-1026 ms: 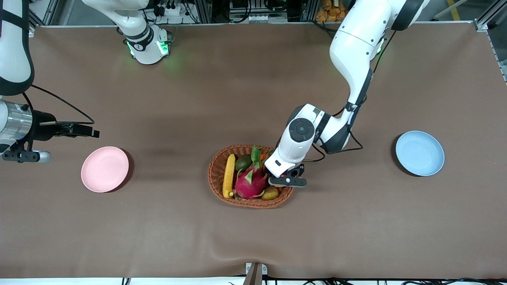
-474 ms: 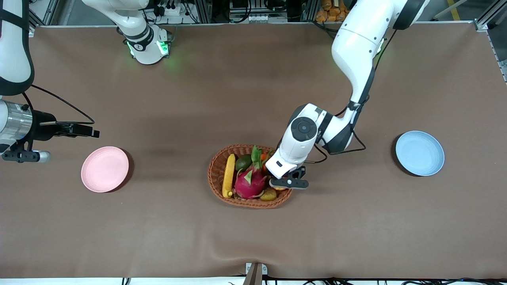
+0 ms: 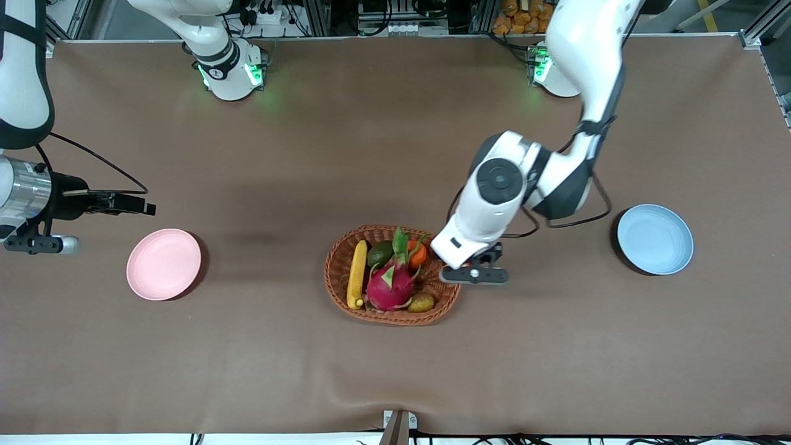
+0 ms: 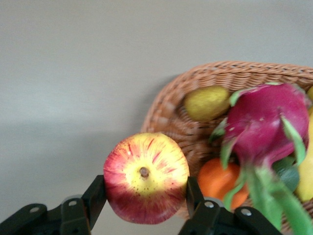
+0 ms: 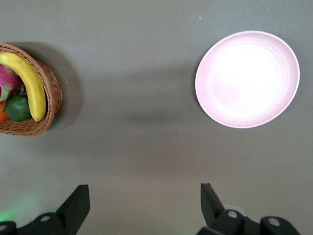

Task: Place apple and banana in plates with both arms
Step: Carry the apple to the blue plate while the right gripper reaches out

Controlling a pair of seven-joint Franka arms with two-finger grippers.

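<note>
The red and yellow apple [image 4: 145, 177] is clamped between the fingers of my left gripper [image 4: 145, 198], which is shut on it. In the front view the left gripper [image 3: 473, 272] hangs over the wicker basket's [image 3: 337, 259] rim at the left arm's end, and the apple is hidden under the hand. The yellow banana [image 3: 356, 274] lies in the basket along its right-arm side. The pink plate [image 3: 164, 264] sits toward the right arm's end, the blue plate [image 3: 655, 239] toward the left arm's end. My right gripper [image 5: 144, 198] waits open, high over bare table beside the pink plate [image 5: 247, 78].
A magenta dragon fruit [image 3: 390, 285], an orange [image 3: 418, 254], a green fruit [image 3: 380, 253] and a small pear [image 3: 422, 303] also lie in the basket. Brown cloth covers the table.
My left gripper has shut on the apple, risen out of the basket and shifted toward the blue plate. The right arm has not moved.
</note>
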